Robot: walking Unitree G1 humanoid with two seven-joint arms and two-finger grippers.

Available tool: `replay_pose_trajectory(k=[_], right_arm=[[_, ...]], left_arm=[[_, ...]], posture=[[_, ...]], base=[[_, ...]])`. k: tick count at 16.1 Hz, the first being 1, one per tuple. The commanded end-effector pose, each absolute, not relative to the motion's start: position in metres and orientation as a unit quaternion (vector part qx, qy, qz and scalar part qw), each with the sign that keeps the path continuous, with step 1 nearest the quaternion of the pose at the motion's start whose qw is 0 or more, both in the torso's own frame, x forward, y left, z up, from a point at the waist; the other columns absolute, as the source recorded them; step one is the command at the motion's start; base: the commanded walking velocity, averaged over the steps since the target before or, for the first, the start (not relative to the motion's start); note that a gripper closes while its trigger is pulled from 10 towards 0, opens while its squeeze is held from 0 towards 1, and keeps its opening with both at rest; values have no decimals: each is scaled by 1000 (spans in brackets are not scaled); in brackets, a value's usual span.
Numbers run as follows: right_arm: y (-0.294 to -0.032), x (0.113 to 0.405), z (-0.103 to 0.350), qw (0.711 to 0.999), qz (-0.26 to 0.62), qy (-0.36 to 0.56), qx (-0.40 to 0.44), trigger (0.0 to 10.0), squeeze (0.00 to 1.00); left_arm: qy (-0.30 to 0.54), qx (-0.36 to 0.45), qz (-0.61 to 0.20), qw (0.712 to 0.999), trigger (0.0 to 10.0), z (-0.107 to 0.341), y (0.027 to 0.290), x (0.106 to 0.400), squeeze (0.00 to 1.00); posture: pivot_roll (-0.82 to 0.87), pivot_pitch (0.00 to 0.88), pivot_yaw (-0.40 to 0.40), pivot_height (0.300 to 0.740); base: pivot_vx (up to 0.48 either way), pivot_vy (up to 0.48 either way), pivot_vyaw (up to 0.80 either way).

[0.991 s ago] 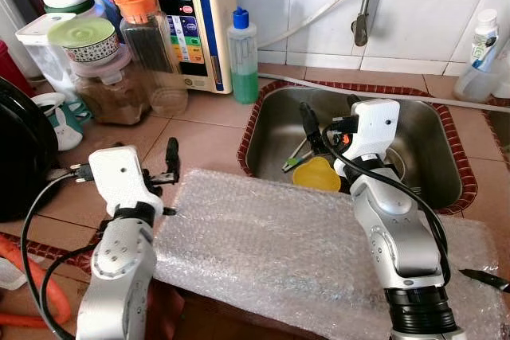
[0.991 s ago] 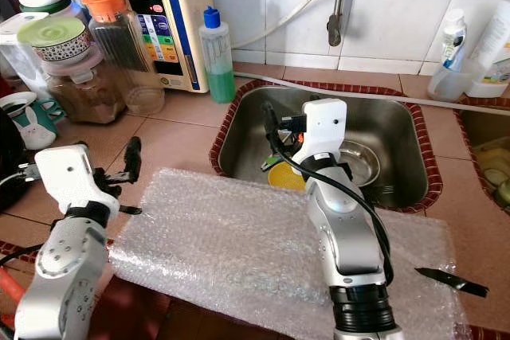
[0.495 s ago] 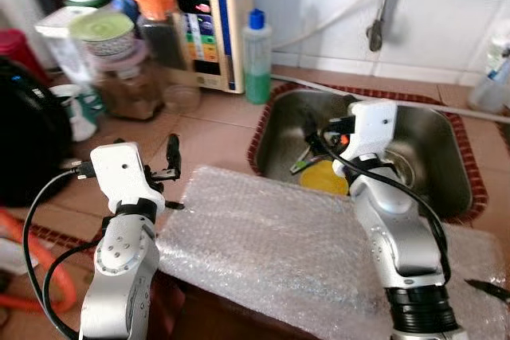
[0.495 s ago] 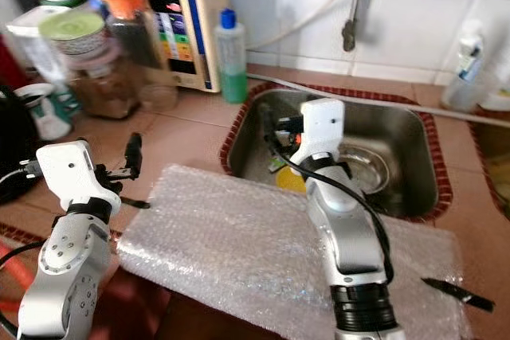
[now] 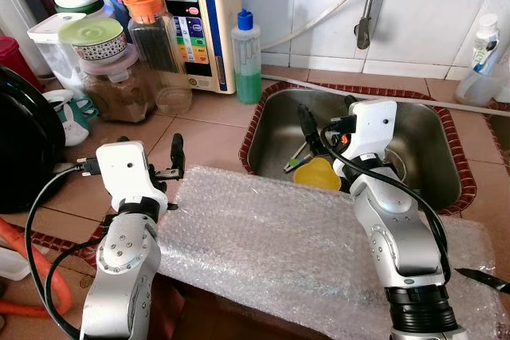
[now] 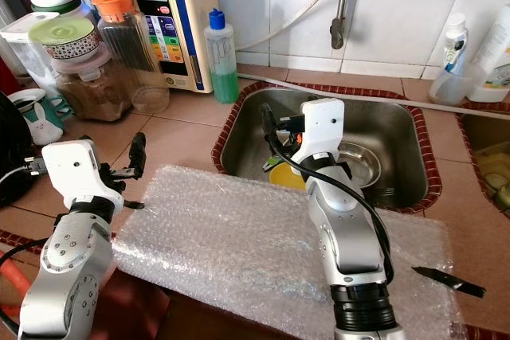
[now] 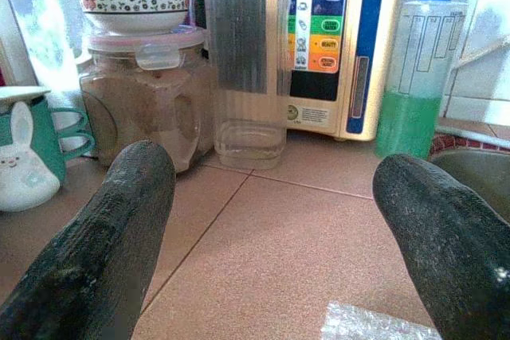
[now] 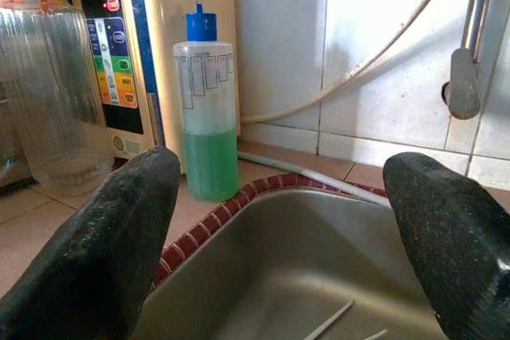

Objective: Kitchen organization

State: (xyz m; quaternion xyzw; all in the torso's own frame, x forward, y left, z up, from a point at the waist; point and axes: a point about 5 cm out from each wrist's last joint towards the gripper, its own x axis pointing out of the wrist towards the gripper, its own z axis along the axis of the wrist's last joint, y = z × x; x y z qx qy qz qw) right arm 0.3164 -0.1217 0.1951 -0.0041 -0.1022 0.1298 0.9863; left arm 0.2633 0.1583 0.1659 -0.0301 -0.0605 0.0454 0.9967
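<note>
My left gripper (image 5: 171, 179) hangs open over the tiled counter, just off the left end of a bubble wrap sheet (image 5: 271, 244). Ahead of it stand a clear tall jar (image 7: 247, 53) with an orange lid and a brown-powder container (image 7: 135, 109). My right gripper (image 5: 327, 117) is open and empty above the steel sink (image 5: 434, 129), facing the green soap bottle (image 8: 209, 109). In the sink lie a yellow cup-like item (image 5: 317, 173), some thin utensils (image 5: 296, 155) and a steel bowl (image 6: 360, 161).
A water machine (image 5: 195, 21) and a faucet (image 5: 365, 9) stand against the tiled wall. A bunny mug (image 5: 68, 113) and a black appliance (image 5: 20, 157) are at the left. A black knife (image 5: 482, 278) lies on the wrap's right end.
The head view swayed and settled back. Both arms keep nearly the same pose, with both grippers still open.
</note>
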Motion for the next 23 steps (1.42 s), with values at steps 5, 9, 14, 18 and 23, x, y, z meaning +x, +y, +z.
replay_pose_trajectory(k=[5,9,14,18,23], right_arm=[[-121,317,194,987,128,-96,2,10000,0],[-120,318,194,987,128,-96,5,10000,0],[-121,318,193,988,124,-95,7,10000,0],[-120,319,193,988,124,-96,9,10000,0],[-121,320,193,988,120,-96,9,10000,0]], left_arm=[[-56,-24,37,997,10000,167,157,264,0],[-53,-19,40,998,10000,166,160,264,0],[-52,-17,35,998,10000,168,161,264,0],[-52,-13,29,998,10000,169,163,264,0],[-51,-11,25,998,10000,170,162,266,0]], posture=[[-186,70,107,740],[-181,68,111,740],[-179,70,118,740],[-179,67,121,740],[-179,68,124,740]], base=[[0,0,0],[0,0,0],[-98,0,0],[-249,0,0],[-250,0,0]])
